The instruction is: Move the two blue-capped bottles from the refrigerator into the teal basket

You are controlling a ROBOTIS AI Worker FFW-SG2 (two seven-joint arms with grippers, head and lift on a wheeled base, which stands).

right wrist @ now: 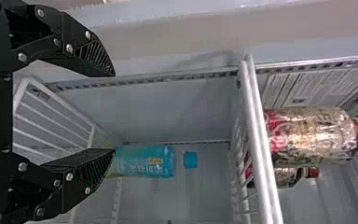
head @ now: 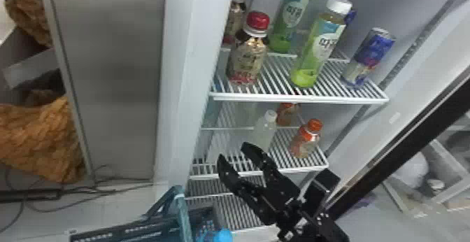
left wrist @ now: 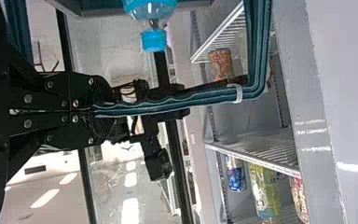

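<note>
Right hand (head: pixel 232 151) gapes wide, 1 bottle (right wrist: pixel 151 162) beyond; basket (head: pixel 150 228) at its 8 o'clock, left hand (left wrist: pixel 114 111) pinching handle (left wrist: pixel 182 102), holds another bottle (left wrist: pixel 150 10).

Ceiling lights (left wrist: pixel 130 207) glow bright — a soft shadow crosses the refrigerator wall (right wrist: pixel 158 107).

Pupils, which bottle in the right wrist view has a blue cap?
The blue bottle, below the wire shelf; the nearer bottle and farther bottle on that shelf have red caps.

Right gripper (head: pixel 233 151) points far and left, fingers spread (a wide gap at the tips); left gripper (left wrist: pixel 111 111) has fingers pinched together
</note>
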